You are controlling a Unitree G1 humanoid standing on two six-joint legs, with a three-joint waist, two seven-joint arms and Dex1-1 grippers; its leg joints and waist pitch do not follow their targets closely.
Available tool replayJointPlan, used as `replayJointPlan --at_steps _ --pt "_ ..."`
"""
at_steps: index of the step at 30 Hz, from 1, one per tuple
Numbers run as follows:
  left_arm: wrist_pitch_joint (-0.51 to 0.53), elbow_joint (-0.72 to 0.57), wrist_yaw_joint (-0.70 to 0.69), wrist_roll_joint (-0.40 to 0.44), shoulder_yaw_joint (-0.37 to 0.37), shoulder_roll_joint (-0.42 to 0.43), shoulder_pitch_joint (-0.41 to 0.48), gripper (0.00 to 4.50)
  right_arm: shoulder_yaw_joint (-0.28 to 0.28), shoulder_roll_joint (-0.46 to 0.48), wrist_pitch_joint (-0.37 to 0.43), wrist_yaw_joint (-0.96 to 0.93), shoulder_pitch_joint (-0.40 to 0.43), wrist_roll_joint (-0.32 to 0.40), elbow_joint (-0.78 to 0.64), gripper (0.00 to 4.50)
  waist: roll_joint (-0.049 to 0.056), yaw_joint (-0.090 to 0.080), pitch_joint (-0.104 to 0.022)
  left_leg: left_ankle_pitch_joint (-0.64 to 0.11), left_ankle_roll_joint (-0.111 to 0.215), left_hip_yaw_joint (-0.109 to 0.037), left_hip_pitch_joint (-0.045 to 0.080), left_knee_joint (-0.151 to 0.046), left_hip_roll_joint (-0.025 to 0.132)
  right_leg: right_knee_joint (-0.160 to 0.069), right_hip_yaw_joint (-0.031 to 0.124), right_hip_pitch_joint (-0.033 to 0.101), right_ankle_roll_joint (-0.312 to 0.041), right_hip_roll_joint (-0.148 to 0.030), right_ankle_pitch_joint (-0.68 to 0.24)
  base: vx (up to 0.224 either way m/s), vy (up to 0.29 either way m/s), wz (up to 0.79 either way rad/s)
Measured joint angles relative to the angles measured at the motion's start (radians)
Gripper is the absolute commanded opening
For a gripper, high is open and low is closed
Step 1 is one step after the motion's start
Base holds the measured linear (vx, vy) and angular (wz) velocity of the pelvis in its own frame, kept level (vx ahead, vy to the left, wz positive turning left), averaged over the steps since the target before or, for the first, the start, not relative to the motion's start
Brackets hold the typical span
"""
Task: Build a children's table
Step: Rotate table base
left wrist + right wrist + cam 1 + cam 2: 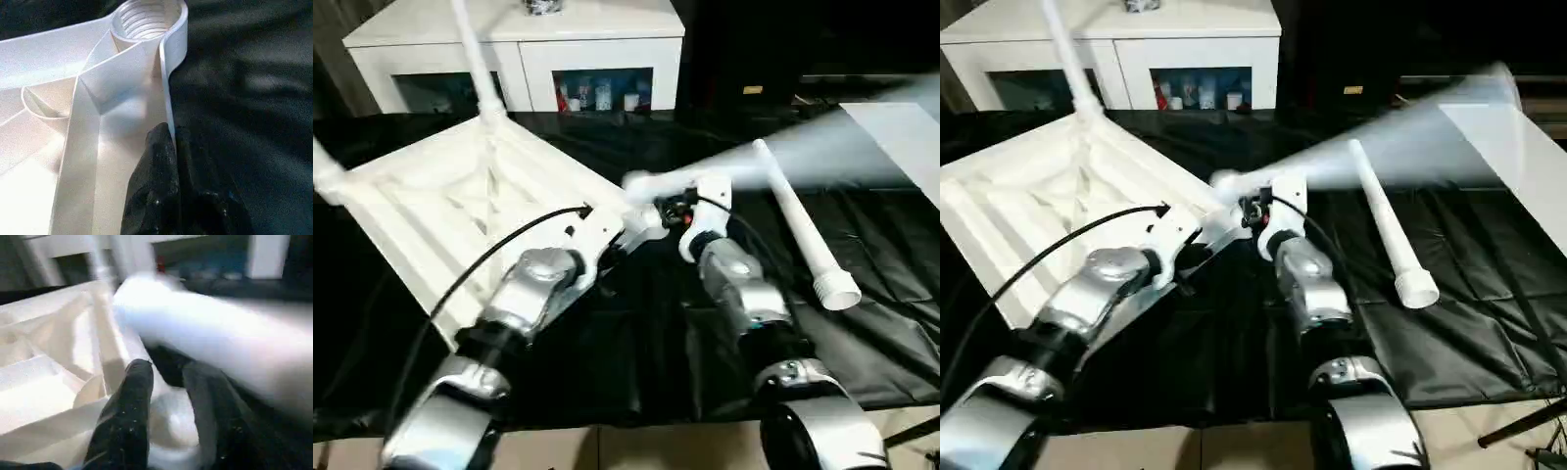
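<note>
"Two legs already stand in the tabletop (460,196)?"

"Yes. It lies underside up on the black sheet (862,323), X-ribs showing. One fitted leg (475,59) rises at the far corner, in front of the white cabinet (519,39); a second fitted leg (325,171) juts out at the corner on my left."

"And your left pincer?"

"My left gripper (168,161) is pressed together on the tabletop's thin side rim, one black finger on each side of the wall. The open corner socket (146,19), ribbed inside, sits just beyond my fingertips."

"Your right one?"

"My right gripper (168,382) is at that same near corner. Across it runs a blurred leg (783,157), a white streak reaching away to my right, its near end by the socket. The fingers (127,406) stand a little apart, with white plastic between and just past them, but I cannot tell whether they pinch the leg or merely sit under it."

"Anything else loose?"

"One spare leg (803,230) lies on the sheet to my right, its ridged end nearest me, touching the streak at its far tip."
</note>
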Motion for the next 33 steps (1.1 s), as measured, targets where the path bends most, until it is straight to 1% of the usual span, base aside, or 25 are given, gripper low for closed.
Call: replayJointPlan --at_steps 1,3,4,5,7,10,12,14,16,18,19,22,26,33 --pt "-0.026 -0.042 -0.064 -0.004 -0.013 0.051 0.028 0.0 0.027 -0.038 0.044 0.088 0.004 0.015 -0.046 0.8 -0.002 0.005 0.001 0.0 0.0 0.0 0.0 0.0 0.0 0.0 0.0 0.0 0.0 0.0 0.0 0.0 0.0 0.0" --pt "-0.046 -0.081 -0.131 -0.015 -0.022 0.088 0.058 0.0 0.03 -0.089 0.083 0.162 0.008 0.035 -0.08 0.63 -0.002 0.015 0.001 0.0 0.001 0.001 -0.001 0.001 0.0 -0.001 0.0 0.0 0.0 0.0 0.0 0.0 0.0 0.0" --pt "-0.057 -0.098 -0.169 -0.021 -0.027 0.109 0.069 0.0 0.031 -0.114 0.104 0.197 0.008 0.043 -0.084 0.55 -0.002 0.023 0.001 0.0 0.0 0.001 -0.001 0.002 0.0 0.0 0.0 0.001 0.0 0.0 0.0 0.0 0.0 0.0" --pt "-0.066 -0.113 -0.191 -0.023 -0.029 0.126 0.078 0.0 0.035 -0.127 0.12 0.223 0.009 0.044 -0.086 0.45 -0.003 0.026 0.001 0.0 0.0 0.001 -0.001 0.002 0.0 0.0 0.0 0.001 0.0 0.0 0.0 0.0 0.0 0.0" --pt "-0.067 -0.157 -0.226 -0.027 -0.034 0.154 0.102 0.0 0.069 -0.169 0.166 0.289 0.037 0.044 -0.136 0.18 -0.007 0.033 0.003 0.0 0.0 0.002 -0.001 0.003 0.001 0.0 0.0 0.001 0.0 -0.001 0.0 0.0 0.0 0.0" --pt "-0.068 -0.192 -0.245 -0.03 -0.035 0.176 0.125 0.0 0.097 -0.188 0.228 0.336 0.076 0.046 -0.211 0.03 -0.007 0.035 0.003 -0.002 0.003 0.003 -0.002 0.007 0.001 0.003 0.001 0.0 0.0 -0.001 0.0 0.0 0.0 0.0" --pt "-0.073 -0.207 -0.252 -0.03 -0.035 0.185 0.137 0.0 0.11 -0.186 0.261 0.351 0.098 0.065 -0.265 0.03 -0.008 0.034 0.003 -0.002 0.003 0.003 -0.003 0.009 0.001 0.005 0.001 -0.001 0.0 -0.001 0.0 0.0 0.0 0.0" --pt "-0.151 -0.205 -0.288 -0.031 -0.042 0.222 0.153 0.0 0.112 -0.163 0.268 0.333 0.1 0.068 -0.276 0.03 -0.011 0.03 0.005 -0.002 0.002 0.003 -0.002 0.01 0.002 0.008 0.001 -0.002 0.0 -0.001 0.0 0.0 0.0 0.0" --pt "-0.236 -0.194 -0.329 -0.03 -0.046 0.253 0.167 0.0 0.107 -0.146 0.266 0.3 0.1 0.065 -0.262 0.03 -0.012 0.031 0.006 -0.001 0.0 0.003 -0.002 0.01 0.002 0.01 0.001 -0.002 0.0 -0.001 0.0 0.0 0.0 0.0" --pt "-0.299 -0.178 -0.37 -0.031 -0.049 0.279 0.168 0.0 0.098 -0.123 0.266 0.264 0.1 0.063 -0.249 0.03 -0.016 0.039 0.007 0.0 -0.003 0.003 -0.001 0.01 0.002 0.012 0.001 -0.002 0.0 -0.002 0.0 0.0 0.0 0.0" --pt "-0.324 -0.174 -0.393 -0.031 -0.049 0.289 0.169 0.0 0.095 -0.113 0.267 0.246 0.1 0.062 -0.24 0.03 -0.018 0.045 0.008 -0.001 -0.007 0.003 -0.001 0.01 0.002 0.013 0.001 -0.002 0.0 -0.002 0.0 0.0 0.0 0.0" --pt "-0.374 -0.167 -0.423 -0.032 -0.053 0.291 0.171 0.0 0.093 -0.104 0.272 0.218 0.1 0.062 -0.236 0.03 -0.02 0.052 0.009 0.001 -0.008 0.007 -0.002 0.011 0.001 0.013 0.001 -0.001 0.0 -0.005 0.0 0.0 0.0 0.0" --pt "-0.423 -0.158 -0.438 -0.036 -0.06 0.291 0.171 0.0 0.093 -0.103 0.292 0.204 0.104 0.063 -0.249 0.03 -0.025 0.051 0.011 0.0 -0.008 0.007 -0.003 0.014 0.001 0.014 0.001 -0.001 0.002 -0.006 0.001 0.0 0.0 0.0" --pt "-0.515 -0.097 -0.419 -0.025 -0.062 0.287 0.161 0.0 0.091 -0.093 0.314 0.169 0.147 0.063 -0.307 0.03 -0.025 0.048 0.011 0.001 -0.008 0.007 -0.003 0.015 0.002 0.015 0.001 -0.001 0.004 -0.006 0.003 0.0 0.0 0.0"
